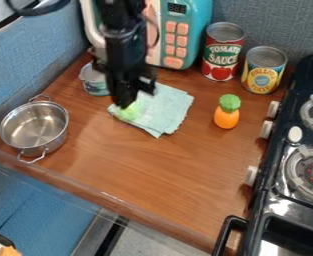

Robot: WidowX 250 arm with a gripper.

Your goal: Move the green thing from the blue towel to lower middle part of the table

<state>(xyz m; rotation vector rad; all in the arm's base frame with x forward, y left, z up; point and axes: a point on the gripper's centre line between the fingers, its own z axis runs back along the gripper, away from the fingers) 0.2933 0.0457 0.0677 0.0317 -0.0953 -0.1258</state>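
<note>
We see the tool (125, 97) at the green thing (130, 111), L side of blue towel (170, 107); can't tell if it's apart or clamped. Gripping too low, we could drag towel across worktop (138, 160).

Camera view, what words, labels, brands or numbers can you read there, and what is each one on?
"TOMATO SAUCE": red can.
"PINEAPPLE": yellow can; its lower line is too small to be sure of.
Toy microwave: digits on its display too blurred to read.
Small can: any print too blurred to read.
</note>
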